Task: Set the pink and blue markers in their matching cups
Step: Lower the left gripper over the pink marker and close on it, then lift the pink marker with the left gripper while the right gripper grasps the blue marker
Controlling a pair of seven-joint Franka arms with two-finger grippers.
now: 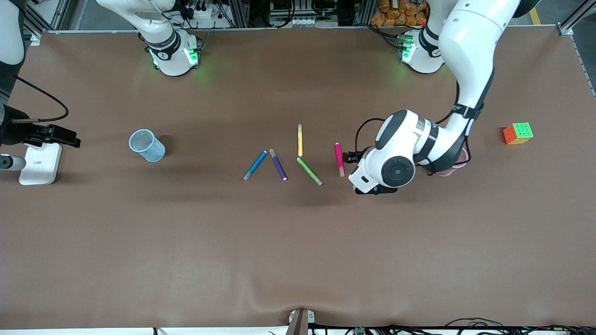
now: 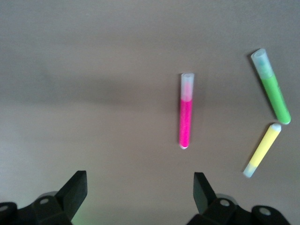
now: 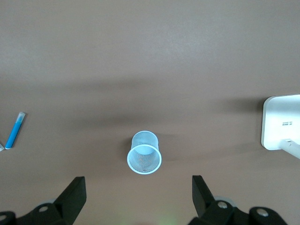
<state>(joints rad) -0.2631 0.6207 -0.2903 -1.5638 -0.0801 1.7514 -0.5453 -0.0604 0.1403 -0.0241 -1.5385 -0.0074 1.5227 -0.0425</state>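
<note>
Five markers (image 1: 300, 157) lie on the table (image 1: 298, 242) between two cups (image 1: 146, 145)

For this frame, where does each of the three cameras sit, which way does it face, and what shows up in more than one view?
Front view: high across the table, facing both arm bases; shows the left arm over the pink cup.
Left wrist view: looks down on the pink marker; open left gripper fingers show.
Right wrist view: looks down on the blue cup; open right gripper fingers show.
Shared: front and left wrist both show the pink, green and yellow markers.
</note>
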